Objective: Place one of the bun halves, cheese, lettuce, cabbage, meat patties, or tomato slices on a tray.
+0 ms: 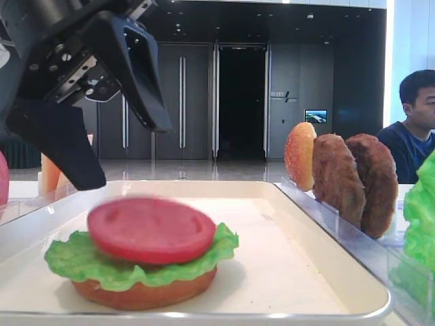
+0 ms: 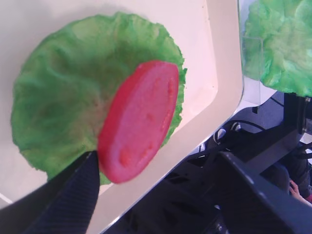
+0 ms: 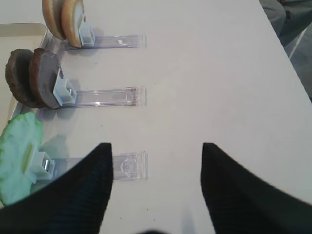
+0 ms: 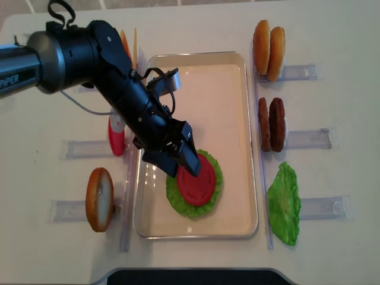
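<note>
Step in hand: the tomato slice (image 4: 196, 181) is being let go onto the stack in the tray (image 4: 234, 136); this looks like the release and the retreat after it.
Left gripper: the left gripper (image 1: 112, 129) stands just above the slice with its two fingers spread wide, and nothing is pinched between them. In the left wrist view one finger (image 2: 73, 195) is at the edge of the slice, touching it or almost.
Tomato slice: it lies on the lettuce (image 1: 88, 261), which lies on the flat bun half (image 1: 143, 292), in the near part of the tray. In the low side view it is blurred and sits a little tilted, so it may not be settled.
Right gripper: the right gripper (image 3: 156, 180) has its fingers apart and holds nothing; it hangs over the bare table (image 3: 219, 73), beside the clear racks (image 3: 105, 97).
Other pieces: the meat patties (image 4: 272, 124) and two more bun halves (image 4: 267, 43) stand in the racks right of the tray, and a second lettuce leaf (image 4: 284, 205) lies below them.
How to do it well: the arm should probably lift straight up, not sideways, because the near finger could drag the slice off the leaf.
Risk: the leaf is wavy, so the slice may slide toward the tray rim.
</note>
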